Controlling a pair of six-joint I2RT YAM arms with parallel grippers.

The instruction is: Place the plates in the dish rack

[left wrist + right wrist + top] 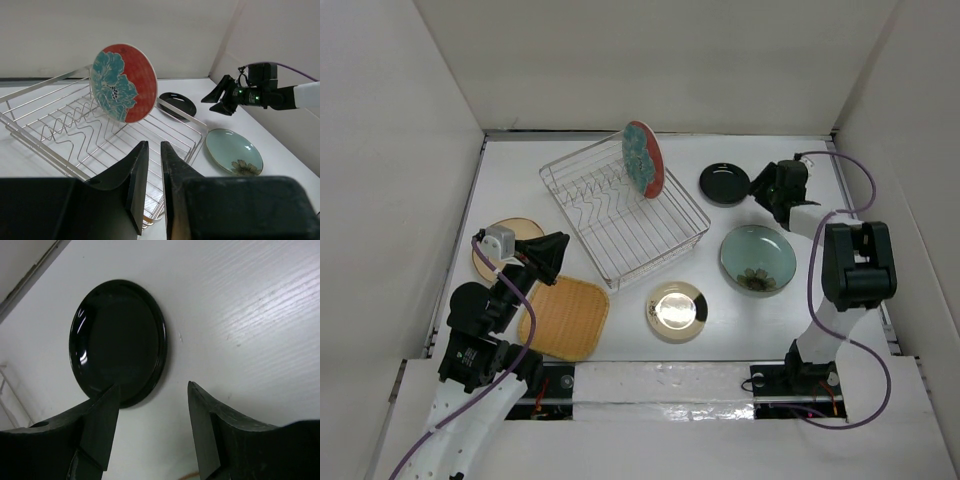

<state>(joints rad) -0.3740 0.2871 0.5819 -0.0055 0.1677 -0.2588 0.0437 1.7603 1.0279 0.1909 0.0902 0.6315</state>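
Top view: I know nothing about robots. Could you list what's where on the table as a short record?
In rack: teal-and-red plate, standing upright in the dish rack
On table: black plate, pale green plate, cream plate, orange woven plate, wooden plate (partly hidden by the left arm)
Left gripper: nearly shut, empty, near the rack
Right gripper: open, empty, beside the black plate
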